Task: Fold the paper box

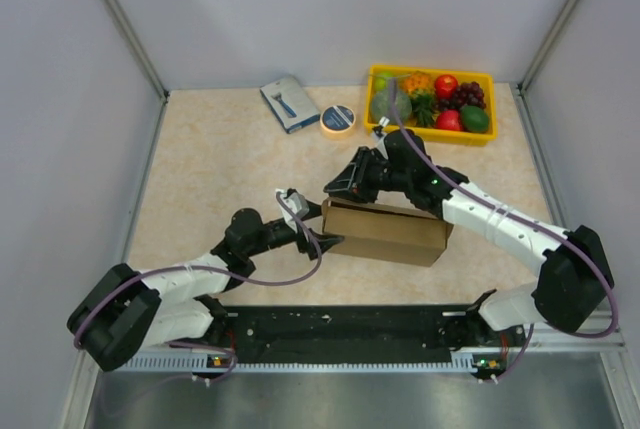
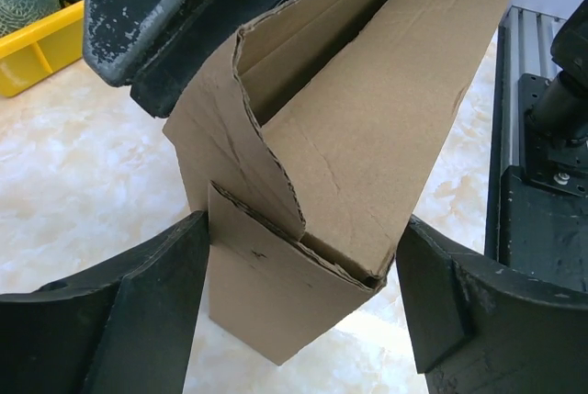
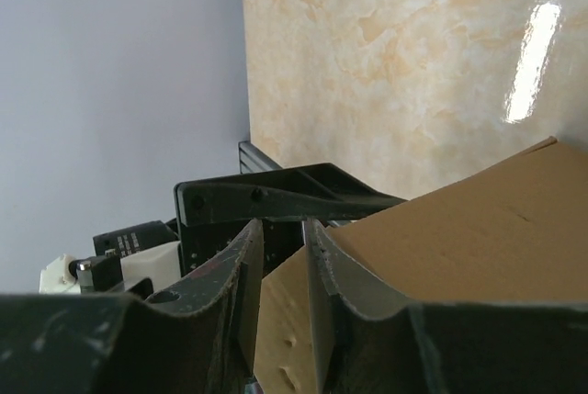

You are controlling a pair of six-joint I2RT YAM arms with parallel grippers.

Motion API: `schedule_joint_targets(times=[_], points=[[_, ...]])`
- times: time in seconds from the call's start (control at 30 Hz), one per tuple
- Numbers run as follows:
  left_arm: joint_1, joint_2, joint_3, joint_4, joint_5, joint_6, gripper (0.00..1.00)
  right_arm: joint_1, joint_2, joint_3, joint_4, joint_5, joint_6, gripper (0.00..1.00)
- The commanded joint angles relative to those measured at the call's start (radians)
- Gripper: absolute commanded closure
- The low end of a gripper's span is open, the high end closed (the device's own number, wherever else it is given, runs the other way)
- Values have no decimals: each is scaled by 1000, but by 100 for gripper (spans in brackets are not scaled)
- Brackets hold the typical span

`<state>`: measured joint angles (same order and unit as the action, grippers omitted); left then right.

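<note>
The paper box (image 1: 388, 231) is a plain brown carton lying lengthwise mid-table, its left end unsealed with loose flaps. My left gripper (image 1: 328, 242) is at that left end. In the left wrist view its fingers (image 2: 147, 320) straddle the box end (image 2: 349, 164) and touch it on both sides. My right gripper (image 1: 346, 186) is at the box's far top edge near the same end. In the right wrist view it (image 3: 285, 233) is nearly shut, with cardboard (image 3: 478, 238) showing in the narrow gap and behind the right finger.
A yellow fruit tray (image 1: 428, 70) stands at the back right, a blue-grey packet (image 1: 289, 102) and a tape roll (image 1: 338, 119) at the back middle. Grey walls close in both sides. A black rail (image 1: 350, 324) runs along the near edge.
</note>
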<state>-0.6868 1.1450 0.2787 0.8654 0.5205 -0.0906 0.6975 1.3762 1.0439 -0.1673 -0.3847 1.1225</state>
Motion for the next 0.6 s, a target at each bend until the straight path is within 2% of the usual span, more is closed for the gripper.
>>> schedule_joint_targets(times=[0.0,0.07,0.1,0.13,0.2,0.23,0.27,0.3,0.4,0.47,0.5,0.57], points=[[9,6,-13,129,-28,-11,26,10,-5,34,-21,-43,-90,75],[10,-19,-22,113,-50,-30,24,10,-5,42,-40,-60,-157,73],[9,-27,-33,101,-78,-46,17,11,-8,47,-57,-68,-209,72],[10,-37,-42,95,-89,-60,17,10,-6,60,-60,-94,-243,69],[10,-67,-68,92,-134,-113,18,8,-15,105,-124,-91,-384,58],[9,-76,-79,96,-155,-126,12,4,-20,160,-173,-73,-432,49],[10,-93,-90,99,-163,-155,11,-7,-20,189,-240,-63,-473,36],[10,-99,-105,99,-162,-161,11,-54,-8,215,-268,-95,-519,33],[9,-110,-108,84,-163,-173,9,-159,29,268,-282,-228,-526,32],[7,-111,-108,78,-177,-170,8,-173,58,301,-297,-266,-533,33],[9,-113,-108,77,-183,-167,7,-174,72,314,-311,-288,-527,35],[9,-111,-110,78,-214,-175,8,-153,83,318,-302,-301,-486,46]])
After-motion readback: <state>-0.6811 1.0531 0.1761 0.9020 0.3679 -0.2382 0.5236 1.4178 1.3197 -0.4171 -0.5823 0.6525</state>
